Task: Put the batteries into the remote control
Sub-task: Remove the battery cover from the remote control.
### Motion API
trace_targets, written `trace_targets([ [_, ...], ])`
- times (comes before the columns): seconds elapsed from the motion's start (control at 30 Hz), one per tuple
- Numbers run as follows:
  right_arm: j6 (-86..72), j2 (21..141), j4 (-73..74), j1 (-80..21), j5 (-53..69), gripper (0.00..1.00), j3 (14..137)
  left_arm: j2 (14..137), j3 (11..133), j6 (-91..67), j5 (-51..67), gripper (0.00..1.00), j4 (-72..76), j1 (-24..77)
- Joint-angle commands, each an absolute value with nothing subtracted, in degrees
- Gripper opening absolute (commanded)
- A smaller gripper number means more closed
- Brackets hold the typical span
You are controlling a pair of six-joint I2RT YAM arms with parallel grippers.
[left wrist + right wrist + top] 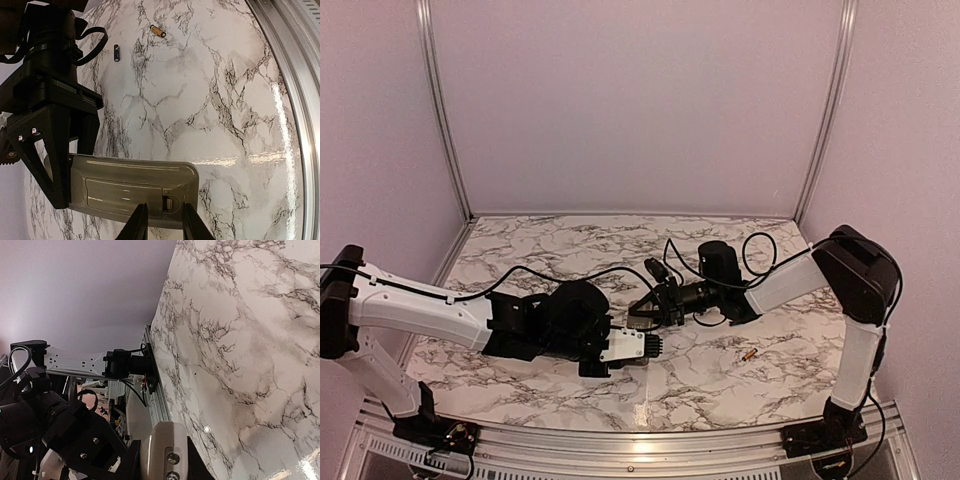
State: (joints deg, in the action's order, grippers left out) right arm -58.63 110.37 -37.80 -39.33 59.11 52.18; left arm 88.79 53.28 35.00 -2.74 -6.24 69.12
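**Two claws meet on one remote, grey back on show**

The right gripper [162,466] is clamped on one short end of the remote control [132,187], its black fingers closed against the rounded, pale plastic. The left gripper [165,224] meets the same remote at its left long edge, beside the small latch of the battery cover [125,192]. Its slim fingertips stand narrowly apart, and whether they pinch the casing cannot be told.

The remote sits between the two claws near the middle of the table [720,395], with its long axis running front to back. The left wrist view shows its smooth greyish back, the rectangular cover seated flush. From above, the greyish back shows, partly hidden by the claws.

Farther out, toward the right arm, the gold battery [158,31] and the blackish battery [117,52] lie loose on the glossy, grey-veined marble-patterned top. The two small cylinders are near each other but not touching, and well apart from the remote.
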Motion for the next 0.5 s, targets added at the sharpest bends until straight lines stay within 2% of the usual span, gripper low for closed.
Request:
trace_targets([
  [0.0, -59.6, 111.3, -40.5, -39.8, 60.2, 0.0, 52.0, 90.6, 54.8, 35.8, -5.6, 0.25, -5.7, 69.7],
  [0.47, -59.8, 112.1, -41.7, -40.1, 61.0, 0.0, 51.9, 92.6, 55.7, 36.9, -11.5, 0.17, -5.6, 69.7],
])
